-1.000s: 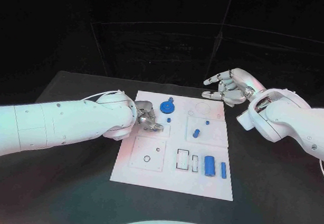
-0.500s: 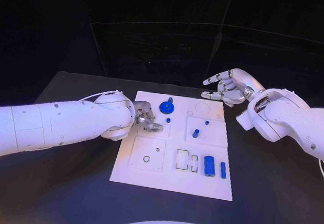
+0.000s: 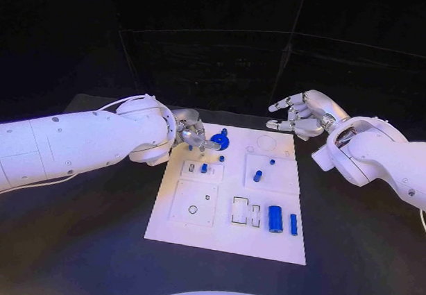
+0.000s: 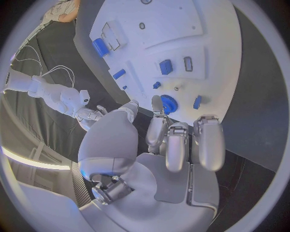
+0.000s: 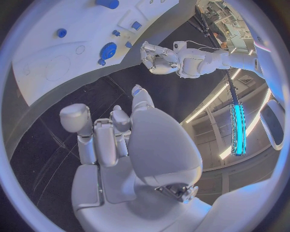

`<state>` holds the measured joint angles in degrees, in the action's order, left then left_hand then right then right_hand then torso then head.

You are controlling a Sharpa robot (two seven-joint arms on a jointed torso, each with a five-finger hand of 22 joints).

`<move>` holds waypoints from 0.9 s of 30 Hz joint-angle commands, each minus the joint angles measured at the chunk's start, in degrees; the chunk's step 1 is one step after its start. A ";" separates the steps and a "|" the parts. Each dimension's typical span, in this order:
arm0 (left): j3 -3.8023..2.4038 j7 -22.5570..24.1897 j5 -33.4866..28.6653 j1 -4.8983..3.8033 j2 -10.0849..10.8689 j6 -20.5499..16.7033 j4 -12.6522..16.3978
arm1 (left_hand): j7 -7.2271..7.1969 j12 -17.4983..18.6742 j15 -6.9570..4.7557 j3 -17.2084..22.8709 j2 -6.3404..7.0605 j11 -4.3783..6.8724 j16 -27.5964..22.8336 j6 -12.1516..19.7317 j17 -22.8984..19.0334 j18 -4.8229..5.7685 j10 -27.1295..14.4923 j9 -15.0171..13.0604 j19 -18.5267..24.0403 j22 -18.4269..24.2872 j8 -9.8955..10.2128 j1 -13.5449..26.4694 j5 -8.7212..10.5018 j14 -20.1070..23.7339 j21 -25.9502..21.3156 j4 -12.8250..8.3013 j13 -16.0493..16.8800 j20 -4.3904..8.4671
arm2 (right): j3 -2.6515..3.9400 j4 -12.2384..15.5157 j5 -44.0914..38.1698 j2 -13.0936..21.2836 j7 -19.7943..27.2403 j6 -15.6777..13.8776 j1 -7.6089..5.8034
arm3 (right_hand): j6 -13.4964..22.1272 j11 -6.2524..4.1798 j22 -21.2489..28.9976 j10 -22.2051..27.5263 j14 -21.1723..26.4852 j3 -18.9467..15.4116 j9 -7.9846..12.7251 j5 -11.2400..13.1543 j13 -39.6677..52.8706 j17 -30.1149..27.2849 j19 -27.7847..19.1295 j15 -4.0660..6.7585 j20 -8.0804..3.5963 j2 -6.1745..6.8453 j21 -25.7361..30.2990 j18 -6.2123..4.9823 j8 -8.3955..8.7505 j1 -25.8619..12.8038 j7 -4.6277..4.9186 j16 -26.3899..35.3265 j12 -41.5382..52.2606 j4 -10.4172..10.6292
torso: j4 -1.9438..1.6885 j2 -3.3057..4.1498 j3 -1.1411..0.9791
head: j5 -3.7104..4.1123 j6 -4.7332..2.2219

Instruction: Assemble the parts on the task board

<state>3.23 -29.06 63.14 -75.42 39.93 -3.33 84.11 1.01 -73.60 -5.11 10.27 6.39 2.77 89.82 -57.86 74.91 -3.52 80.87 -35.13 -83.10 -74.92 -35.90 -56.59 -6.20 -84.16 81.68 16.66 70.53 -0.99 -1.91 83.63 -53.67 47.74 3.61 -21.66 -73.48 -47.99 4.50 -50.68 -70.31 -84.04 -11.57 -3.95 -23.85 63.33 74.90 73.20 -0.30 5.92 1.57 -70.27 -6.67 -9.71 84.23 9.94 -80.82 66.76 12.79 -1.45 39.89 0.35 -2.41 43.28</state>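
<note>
— What carries it all?

— A black table [image 3: 85, 227], dark and matte, reaching from the near edge to a far edge against the dark backdrop.

— And what lies directly on it?

— The white task board [image 3: 191, 235], flat, in the middle of the table, its long sides running near to far. Bare black surface shows to its left, to its right and on its near side.

— Anything else on the tabletop?

— Nothing I can make out.
</note>
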 commanded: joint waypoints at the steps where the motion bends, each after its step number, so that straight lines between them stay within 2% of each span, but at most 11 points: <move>1: -0.39 -0.71 -0.16 -0.96 0.29 4.03 -0.18 | 0.10 0.64 -0.34 -0.98 -0.57 -0.18 0.18 0.29 15.09 0.36 -0.39 -0.05 0.14 -1.70 0.41 0.20 0.45 -5.84 -0.57 0.03 -0.36 -0.01 | 0.03 -0.15 0.39 -0.12 0.48 0.06 -0.09 | 0.25 0.15 0.08 0.39 -2.24 -0.24 -0.01 -0.03 -0.05 0.17 -0.48 0.27 0.07 -0.27 0.34 -0.57 -0.24 0.00 -0.15 0.38 -0.34 0.03 | 0.08 0.01 -0.07 | -0.04 -0.10; 5: -0.62 -1.06 -0.17 -2.28 -0.26 9.51 -2.93 | 0.41 1.97 -0.16 -2.34 -1.36 -0.45 0.18 1.12 15.09 0.06 -1.42 0.02 0.90 -0.40 0.77 -1.09 0.58 -5.84 -1.57 -0.16 -1.74 -0.15 | 0.03 -0.28 0.42 -0.20 0.45 0.13 -0.09 | 0.25 0.15 0.08 0.39 -2.24 -0.24 -0.01 -0.03 -0.05 0.17 -0.48 0.27 0.07 -0.27 0.34 -0.57 -0.24 0.00 -0.15 0.38 -0.34 0.03 | -0.01 0.04 -0.05 | 0.04 -0.23; 10: -0.70 -1.15 -0.20 -3.45 -2.48 14.44 -9.00 | 1.50 6.51 0.49 -4.50 -2.39 -1.34 0.18 3.48 15.09 -0.52 -4.73 0.82 2.49 2.26 2.58 -3.32 0.53 -5.84 -3.71 -0.13 -6.57 -0.67 | 0.03 -0.33 0.43 -0.28 0.39 0.20 -0.09 | 0.25 0.15 0.08 0.39 -2.24 -0.24 -0.01 -0.03 -0.05 0.17 -0.48 0.27 0.07 -0.27 0.34 -0.57 -0.24 0.00 -0.15 0.38 -0.34 0.03 | -0.01 0.03 -0.04 | -0.09 -0.43; 11: -0.70 -1.13 -0.20 -3.66 -3.30 15.48 -10.93 | 1.71 7.25 0.63 -4.95 -2.59 -1.54 0.18 3.83 15.09 -0.59 -5.30 1.06 2.68 2.56 3.00 -3.60 0.52 -5.84 -3.98 -0.11 -7.35 -0.80 | 0.03 -0.34 0.43 -0.31 0.37 0.22 -0.09 | 0.25 0.15 0.08 0.39 -2.24 -0.24 -0.01 -0.03 -0.05 0.17 -0.48 0.27 0.07 -0.27 0.34 -0.57 -0.24 0.00 -0.15 0.38 -0.34 0.03 | 0.04 0.06 -0.06 | -0.26 -0.50; 16: -0.58 -1.06 -0.17 -4.04 -5.86 18.35 -16.79 | 2.03 8.81 0.88 -5.91 -3.13 -1.84 0.18 4.10 15.09 -0.69 -6.44 1.49 2.91 2.93 3.67 -4.41 0.41 -5.84 -4.37 -0.15 -9.04 -1.07 | 0.03 -0.28 0.43 -0.45 0.33 0.30 -0.09 | 0.25 0.15 0.08 0.39 -2.24 -0.24 -0.01 -0.03 -0.05 0.17 -0.48 0.27 0.07 -0.27 0.34 -0.57 -0.24 0.00 -0.15 0.38 -0.34 0.03 | 0.26 0.16 -0.07 | -0.46 -0.67; 19: -0.38 -1.03 -0.11 -4.03 -7.42 19.51 -20.08 | 2.10 9.07 0.93 -6.17 -3.26 -1.90 0.18 4.15 15.09 -0.67 -6.63 1.60 2.84 2.81 3.83 -4.56 0.42 -5.84 -4.30 -0.13 -9.33 -1.13 | 0.03 -0.22 0.43 -0.51 0.32 0.33 -0.09 | 0.26 0.15 0.09 0.39 -2.24 -0.25 -0.01 -0.01 -0.05 0.17 -0.48 0.27 0.07 -0.27 0.35 -0.57 -0.24 0.00 -0.15 0.38 -0.34 0.03 | 0.24 0.19 0.02 | -0.54 -0.68; 22: 0.07 -1.04 0.04 -3.86 -8.90 20.68 -23.02 | 2.12 9.12 0.95 -6.29 -3.32 -1.93 0.18 4.16 15.09 -0.66 -6.68 1.64 2.82 2.78 3.89 -4.60 0.44 -5.84 -4.29 -0.11 -9.38 -1.16 | 0.03 -0.21 0.43 -0.61 0.33 0.35 -0.09 | 0.31 0.16 0.12 0.37 -2.24 -0.29 0.00 0.10 -0.02 0.19 -0.48 0.27 0.07 -0.29 0.38 -0.57 -0.25 0.00 -0.15 0.38 -0.29 0.05 | 0.17 0.18 0.02 | -0.52 -0.61; 27: 0.37 -1.06 0.46 -3.63 -10.27 21.51 -25.52 | 2.15 9.30 0.99 -6.42 -3.49 -1.96 0.18 4.14 15.09 -0.71 -6.81 1.69 2.91 2.94 3.95 -4.67 0.40 -5.84 -4.42 -0.09 -9.58 -1.19 | 0.03 -0.26 0.43 -0.73 0.38 0.39 -0.08 | 0.32 0.15 0.07 0.38 -2.24 -0.28 0.00 0.09 -0.03 0.19 -0.46 0.27 0.07 -0.32 0.36 -0.56 -0.25 0.02 -0.15 0.38 -0.30 0.04 | 0.20 0.13 0.00 | -0.70 -0.54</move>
<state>3.64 -29.61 63.20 -78.96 29.93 15.23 59.10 3.06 -64.58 -4.58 4.19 3.02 0.71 89.82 -53.94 74.91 -3.53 74.51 -33.52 -80.50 -72.06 -32.18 -60.91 -5.81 -84.06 77.45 16.67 61.01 -1.94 -1.92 83.30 -53.42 47.07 3.58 -21.60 -73.47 -47.99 4.50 -50.60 -70.31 -84.05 -11.57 -3.95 -23.85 63.34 74.93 73.20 -0.30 5.92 1.57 -70.27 -6.68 -9.71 84.23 9.94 -80.82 66.76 12.78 -1.26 40.06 0.34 -3.07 42.70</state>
